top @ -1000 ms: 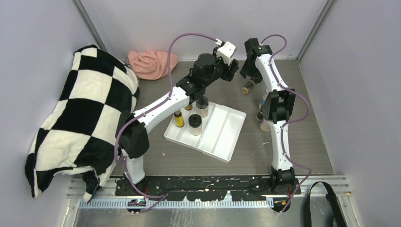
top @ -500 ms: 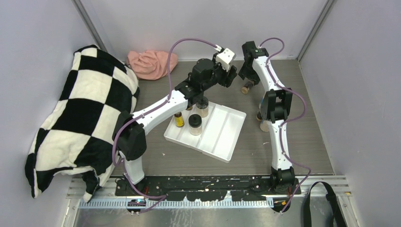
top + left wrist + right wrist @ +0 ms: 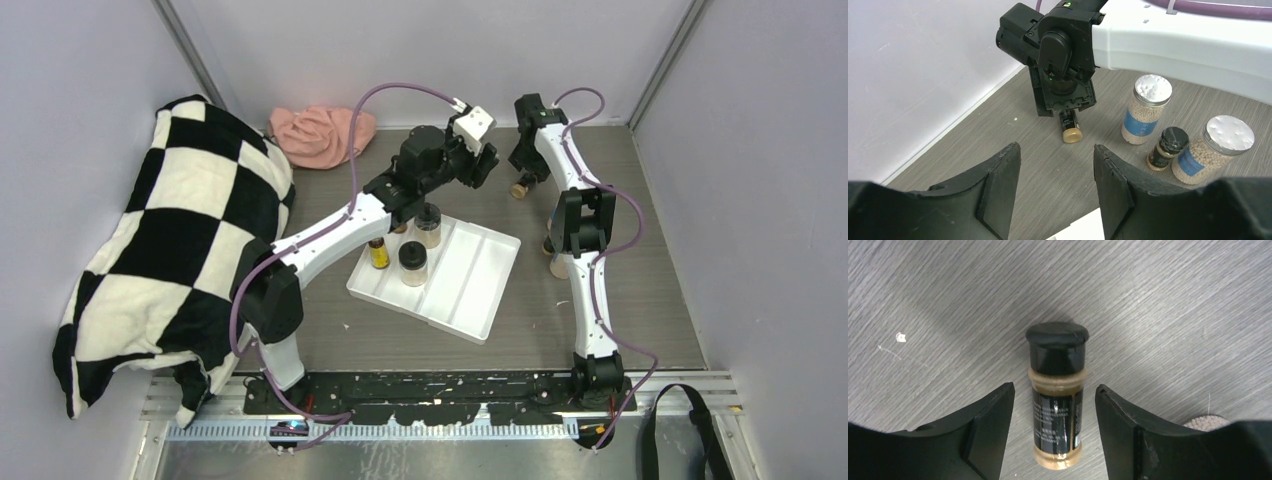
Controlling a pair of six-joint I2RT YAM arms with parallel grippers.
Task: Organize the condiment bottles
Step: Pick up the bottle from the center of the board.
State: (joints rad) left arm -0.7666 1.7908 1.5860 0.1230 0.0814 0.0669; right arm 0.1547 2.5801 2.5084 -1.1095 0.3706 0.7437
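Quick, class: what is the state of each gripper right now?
Left gripper: open, holding nothing.
Right gripper: open, straddling the small dark bottle lying on its side, not gripping it.

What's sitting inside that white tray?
Standing in the white tray: front black-lidded jar, rear black-lidded jar, and a slim yellow bottle. The left arm covers the tray's far corner; something yellowish peeks out there.

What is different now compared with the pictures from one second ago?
The right arm leaned slightly toward the left arm; the right gripper straddles the lying dark bottle, jaws open, not gripping. The left arm's wrist shifted a little; the left gripper is open, empty. The white tray and its bottles stayed.
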